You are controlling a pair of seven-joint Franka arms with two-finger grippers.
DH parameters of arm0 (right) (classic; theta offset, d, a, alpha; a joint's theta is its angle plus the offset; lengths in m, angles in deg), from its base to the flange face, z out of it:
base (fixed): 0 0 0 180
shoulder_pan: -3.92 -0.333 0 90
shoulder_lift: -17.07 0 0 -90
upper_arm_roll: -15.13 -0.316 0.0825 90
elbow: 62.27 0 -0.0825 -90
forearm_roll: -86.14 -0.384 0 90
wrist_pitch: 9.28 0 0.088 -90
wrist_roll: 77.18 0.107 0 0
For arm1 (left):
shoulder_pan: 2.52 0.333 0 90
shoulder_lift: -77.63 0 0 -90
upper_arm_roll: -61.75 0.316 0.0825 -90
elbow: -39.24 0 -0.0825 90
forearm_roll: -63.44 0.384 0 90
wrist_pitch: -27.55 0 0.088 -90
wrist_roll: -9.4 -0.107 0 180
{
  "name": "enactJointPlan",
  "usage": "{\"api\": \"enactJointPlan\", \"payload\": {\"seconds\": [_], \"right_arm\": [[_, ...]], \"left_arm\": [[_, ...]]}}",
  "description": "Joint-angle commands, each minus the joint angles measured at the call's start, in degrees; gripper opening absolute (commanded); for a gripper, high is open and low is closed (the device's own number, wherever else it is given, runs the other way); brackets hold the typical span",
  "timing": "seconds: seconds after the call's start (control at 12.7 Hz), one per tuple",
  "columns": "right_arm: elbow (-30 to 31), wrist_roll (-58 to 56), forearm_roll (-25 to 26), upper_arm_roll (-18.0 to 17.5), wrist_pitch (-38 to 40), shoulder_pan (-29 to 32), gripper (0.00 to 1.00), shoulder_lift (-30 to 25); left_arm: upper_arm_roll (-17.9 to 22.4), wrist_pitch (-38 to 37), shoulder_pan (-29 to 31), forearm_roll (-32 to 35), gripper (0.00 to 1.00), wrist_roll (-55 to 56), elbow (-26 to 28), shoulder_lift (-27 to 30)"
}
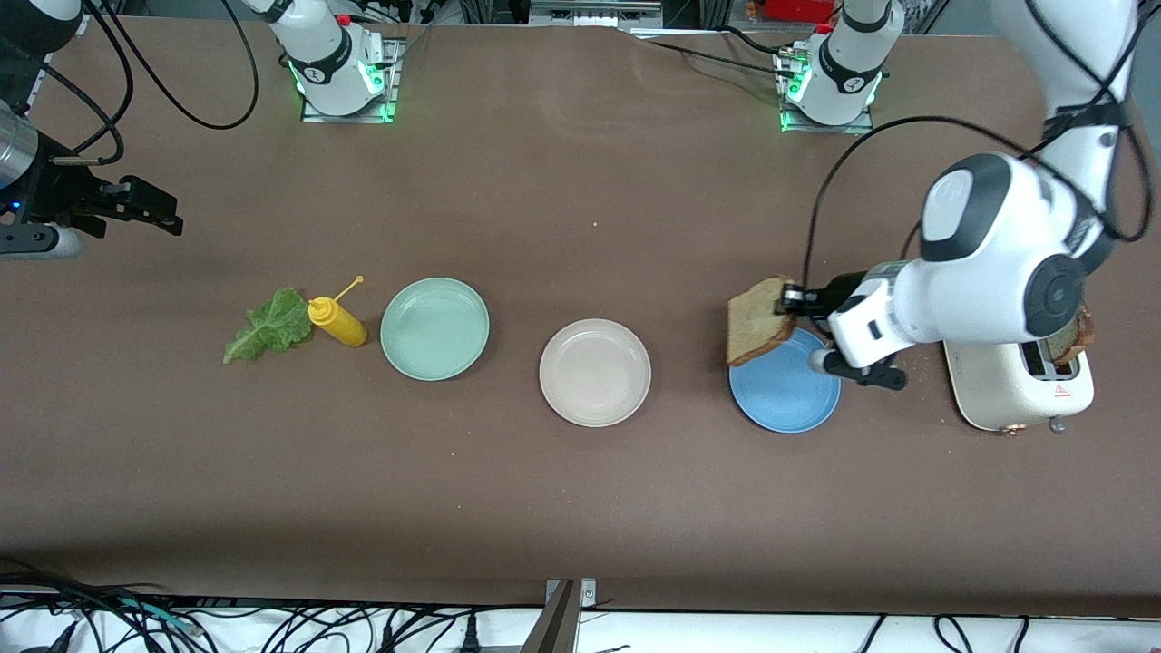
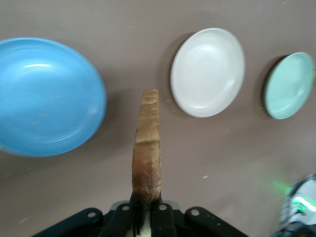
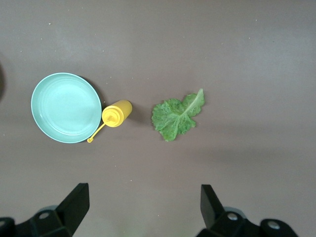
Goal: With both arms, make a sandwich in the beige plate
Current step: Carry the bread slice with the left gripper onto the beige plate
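My left gripper (image 1: 787, 304) is shut on one edge of a tan, brown-crusted bread slice (image 1: 758, 320), held upright in the air over the rim of the blue plate (image 1: 785, 394). The left wrist view shows the slice (image 2: 147, 148) edge-on, clamped in that gripper (image 2: 146, 210). The beige plate (image 1: 595, 372) (image 2: 207, 71) sits bare at mid-table. A green lettuce leaf (image 1: 269, 324) (image 3: 177, 114) lies flat toward the right arm's end. My right gripper (image 1: 170, 216) (image 3: 143, 202) hangs open above the table near that end, holding nothing. No assembled sandwich is in view.
A mint-green plate (image 1: 434, 328) (image 3: 65, 107) lies beside a yellow squeeze bottle (image 1: 337, 321) (image 3: 117, 113) that lies on its side next to the lettuce. A cream toaster (image 1: 1007, 385) with another bread slice (image 1: 1081, 331) in its slot stands at the left arm's end.
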Motion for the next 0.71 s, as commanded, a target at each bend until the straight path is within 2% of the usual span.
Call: {"api": "enactJointPlan", "payload": {"seconds": [0.0, 0.08, 0.39, 0.63], "right_arm": [[-1.2, 0.4, -0.1, 0.0, 1.0, 0.0, 1.0, 0.3], [-1.1, 0.4, -0.1, 0.0, 0.9, 0.0, 1.0, 0.3], [-1.1, 0.4, 0.0, 0.0, 1.0, 0.0, 1.0, 0.3], [-1.1, 0.4, -0.1, 0.0, 0.9, 0.0, 1.0, 0.3]], "left_arm": [[0.4, 4.7, -1.3, -5.8, 0.0, 0.3, -1.9, -4.3], [0.4, 6.4, -2.1, -7.5, 0.0, 0.2, -1.9, -5.4], [0.3, 14.4, -4.9, -21.1, 0.0, -1.0, -2.1, -11.2], [0.3, 19.4, -6.6, -25.4, 0.0, -2.5, -2.3, -14.8]]}}
